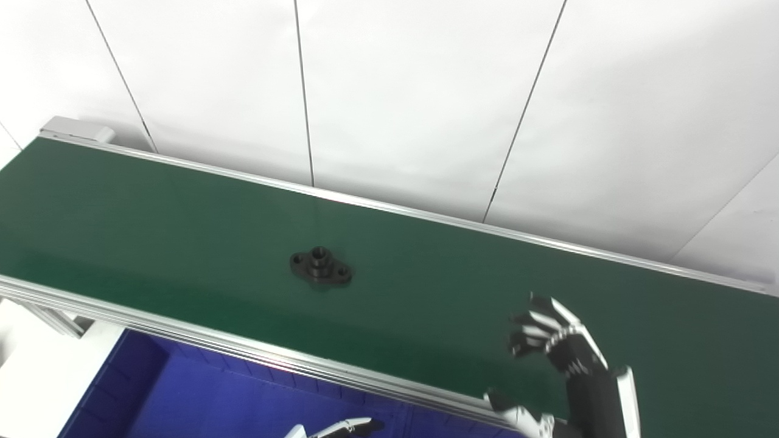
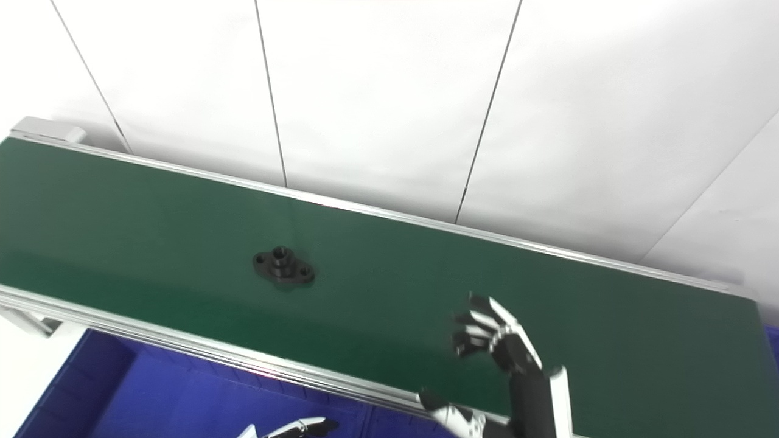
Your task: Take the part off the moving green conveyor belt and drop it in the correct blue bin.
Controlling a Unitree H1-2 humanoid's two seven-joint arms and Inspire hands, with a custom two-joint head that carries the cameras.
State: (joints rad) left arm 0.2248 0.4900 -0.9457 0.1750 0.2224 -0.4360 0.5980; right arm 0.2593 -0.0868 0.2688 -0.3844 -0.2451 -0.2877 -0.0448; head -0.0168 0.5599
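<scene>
part (image 1: 321, 267), black and flanged, lies alone mid-belt. green conveyor belt (image 1: 152, 225) runs across, blue bin (image 1: 201, 395) below its near rail. right robot hand (image 1: 557, 340) hovers over the belt, fingers spread, empty, well apart from it. left robot hand (image 1: 341, 429) barely shows; cannot tell its state.

Black part (image 1: 321, 268) on plain dark-green belt (image 1: 152, 231) — blue bin (image 1: 201, 395) below — black-and-white robot hand (image 1: 560, 347).

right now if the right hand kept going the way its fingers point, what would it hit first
Probably the black part. The right hand hovers open over the green belt, fingers aimed left toward it; nothing lies between, though height is unclear.
</scene>
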